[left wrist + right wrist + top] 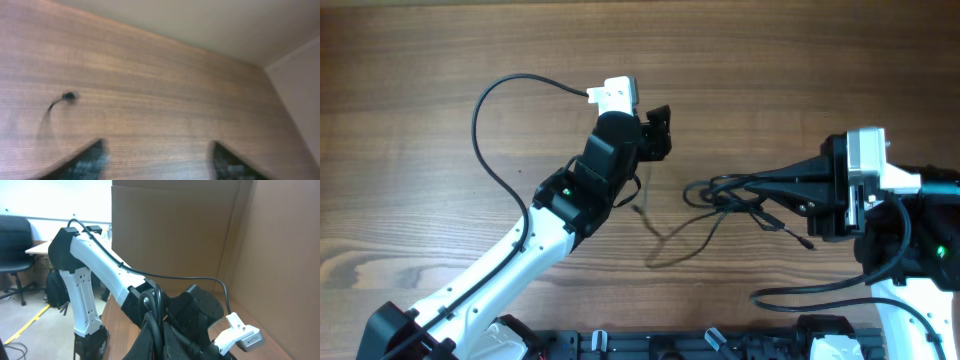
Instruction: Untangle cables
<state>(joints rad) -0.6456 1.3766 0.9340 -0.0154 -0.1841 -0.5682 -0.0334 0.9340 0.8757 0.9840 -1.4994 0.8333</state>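
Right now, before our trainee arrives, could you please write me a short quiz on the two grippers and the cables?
1. True or false: the left gripper is holding a cable.
2. Which one is shut on the bunch of cables? A) the left one B) the right gripper C) both
3. Fill in: the loose cable ends trail over a ____ table.

Key: 1 false, its jaws stand apart with nothing between them. 2 B. 3 wooden.
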